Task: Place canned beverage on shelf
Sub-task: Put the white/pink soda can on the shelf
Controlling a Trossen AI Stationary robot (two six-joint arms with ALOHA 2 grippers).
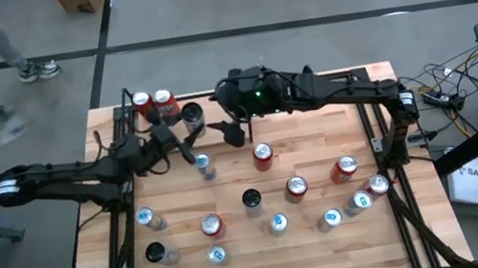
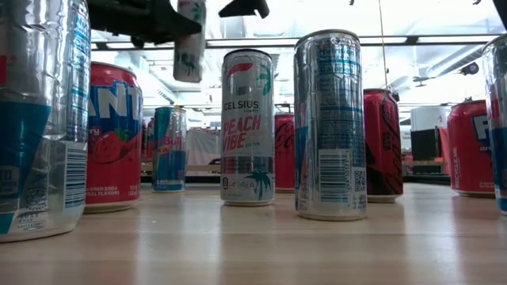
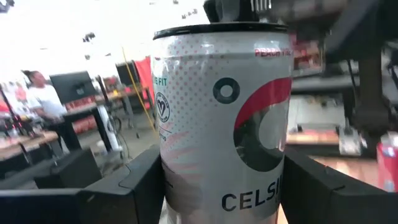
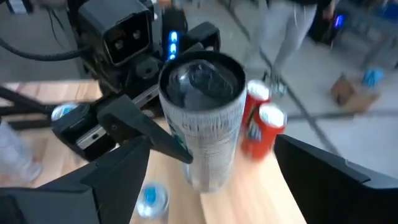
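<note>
L end effector (image 1: 181, 143) gripping Celsius can (image 1: 191, 116) aloft, R end effector (image 1: 236, 127) open nearby

My high camera hangs above and looks straight down on the whole light wood plank table (image 1: 333, 244). My low camera sits at table-top height, looking level across it, close to the standing cans. My left wrist camera looks forward, very near the tall white Celsius can (image 3: 224, 124) between my left fingers. My right wrist camera looks down on that same white can (image 4: 205, 118), also seen raised in the low view (image 2: 188, 39).
</note>
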